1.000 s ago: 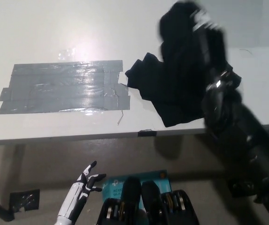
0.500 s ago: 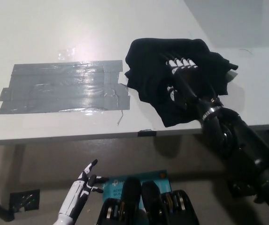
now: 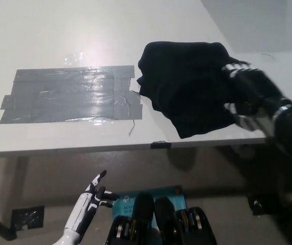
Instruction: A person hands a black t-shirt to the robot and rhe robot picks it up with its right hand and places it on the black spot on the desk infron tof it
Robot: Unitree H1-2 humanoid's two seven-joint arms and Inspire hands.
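- Head view: a black t-shirt (image 3: 186,89) lies in a crumpled heap on the white desk (image 3: 84,30), right of centre, its lower corner reaching close to the desk's near edge.
- Beside it, the black spot (image 3: 72,95), a rectangle of glossy grey tape strips stuck to the desktop, lies to the picture's left; the shirt's left edge sits just beside the tape's right end and hardly covers it, if at all.
- At the heap's right side is the robot's black right hand (image 3: 247,99). Dark hand against dark fabric makes it impossible to tell whether the fingers (image 3: 236,67) pinch a fold, merely rest on it or have let go.
- Below desk level at the picture's lower left, the white left hand (image 3: 87,206) rests idle, fingers apart and holding nothing.
- No person's hand or sleeve shows anywhere in the picture.
- Judged from the layout, the handover appears to be over and the shirt has been put down: it rests on the desk short of its mark.
- The next move seems to be for the right hand to draw back clear of the fabric, leaving the heap where it lies beside the tape.
- One hazard: the loose corner near the desk edge could slide off if the cloth is pulled carelessly.
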